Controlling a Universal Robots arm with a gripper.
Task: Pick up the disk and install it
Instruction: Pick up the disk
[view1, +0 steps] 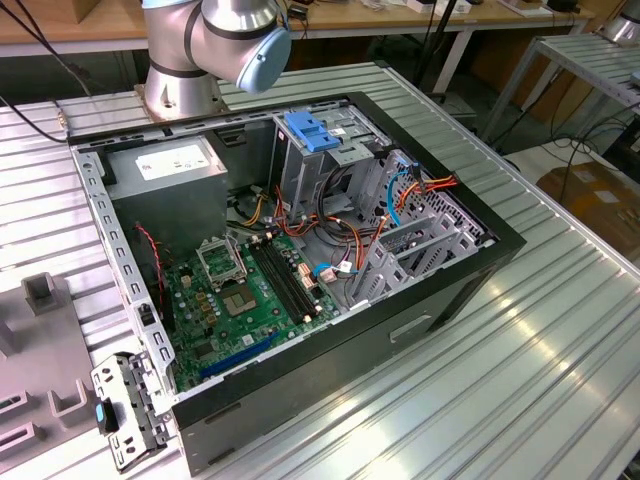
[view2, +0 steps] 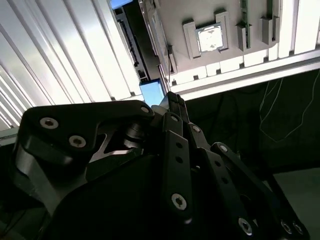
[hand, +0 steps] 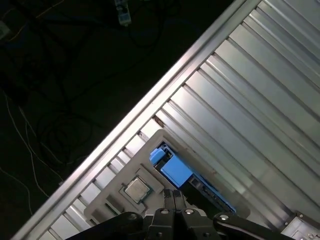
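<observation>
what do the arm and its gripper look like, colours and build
The arm has rounded silver-grey metal joints with a light blue end cap, on a round silver base. The gripper is matte black: flat linkage bars pinned with silver screws, narrowing to slim black fingers.

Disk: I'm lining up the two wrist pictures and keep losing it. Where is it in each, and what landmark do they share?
First wrist view: the disk, blue-edged, sits slotted in the grey tray, just beyond the hand.
Second wrist view: the disk shows its blue end just past the hand, at the grey tray's edge.
Shared landmark: the square chip in the tray, beside the disk.
</observation>
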